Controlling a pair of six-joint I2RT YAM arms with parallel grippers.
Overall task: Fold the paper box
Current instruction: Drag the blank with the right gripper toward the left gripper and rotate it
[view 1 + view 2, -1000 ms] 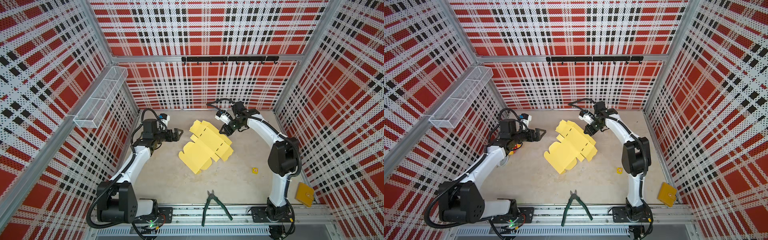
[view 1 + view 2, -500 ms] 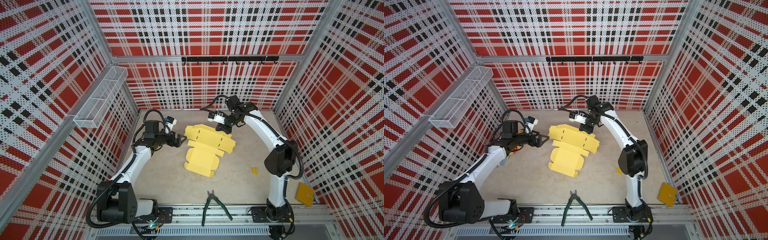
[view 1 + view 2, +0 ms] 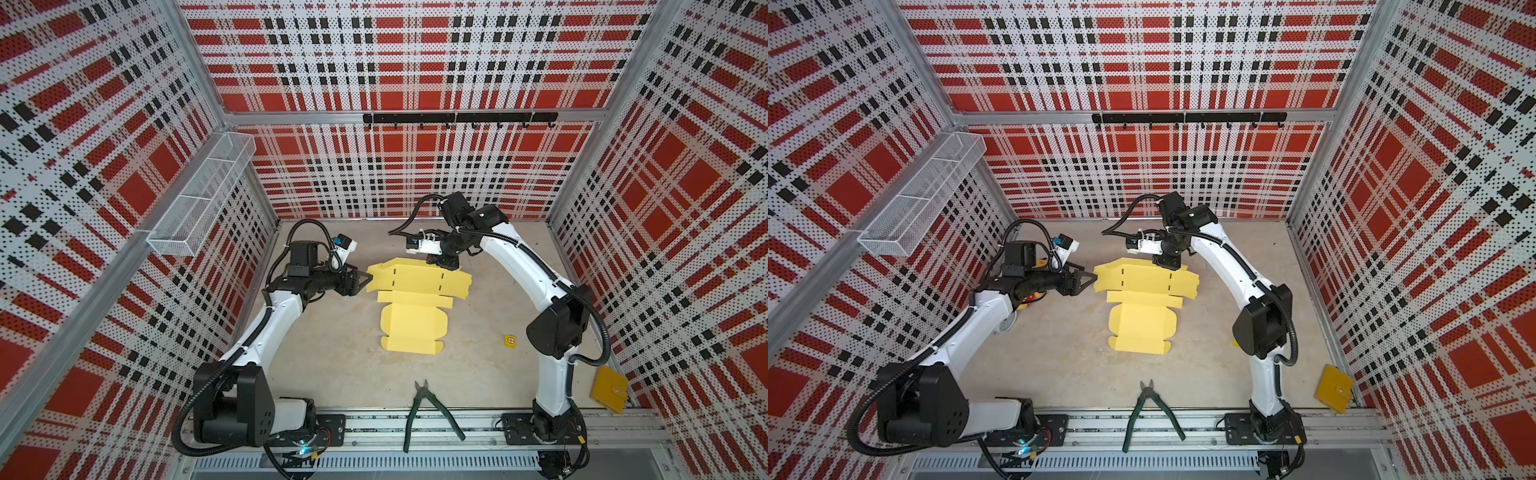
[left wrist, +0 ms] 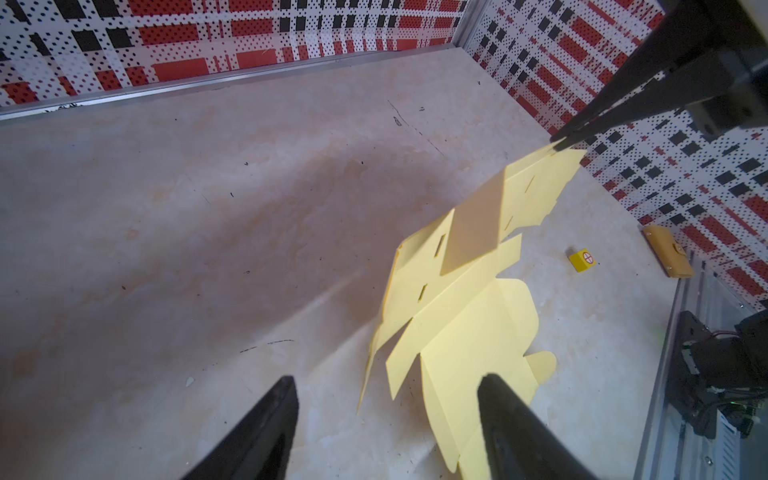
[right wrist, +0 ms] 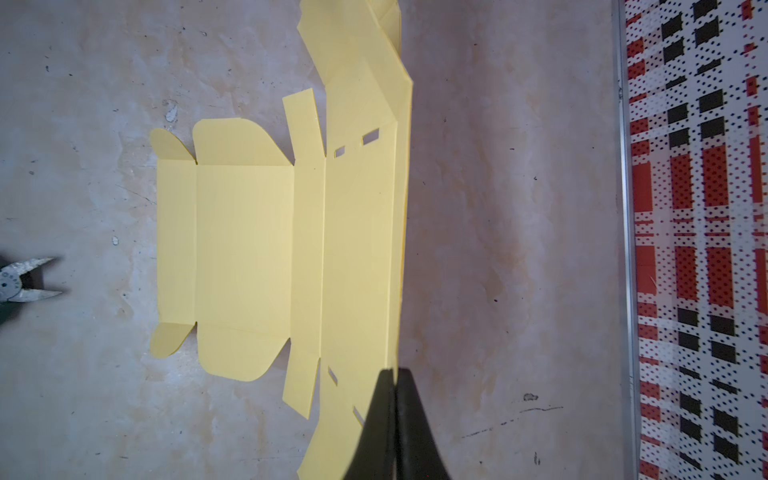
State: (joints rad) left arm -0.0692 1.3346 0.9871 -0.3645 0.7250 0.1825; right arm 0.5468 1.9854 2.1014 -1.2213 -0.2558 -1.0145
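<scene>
Pale, mottled tabletop [image 3: 332, 353] is filling the floor of the plaid-walled cell I am watching. Nearest me, green-handled cutters [image 3: 428, 409] are lying half on the metal front rail [image 3: 374, 428], blades pointing inward. A mustard pouch [image 3: 609, 388] with a snap is sitting in the right front corner, and a tiny yellow cube [image 3: 510, 340] with a red cross is resting well right of the sheet.

The paper box [image 3: 415, 316] is lying mid-table: thin, matte, pale yellow card, die-cut with rounded flaps, narrow tabs and 4 small slots. Its near panel is lying flat, while its far panel is tilting up off the surface.

On the left, the left gripper [image 3: 365, 279] is hovering at the end of that raised panel. The wrist view is showing the left gripper [image 4: 386, 378] with its black fingers spread, the sheet's edge just beside 1 of them; I cannot tell whether it is touching.

Farther back, the right gripper [image 3: 446, 266] is pointing down onto the far edge. Its own camera is showing the right gripper [image 5: 392, 372] pressed together, pinching the card.

Behind, a wire basket [image 3: 203, 195] and a black hook rail [image 3: 459, 118] are hanging on the perforated walls.
</scene>
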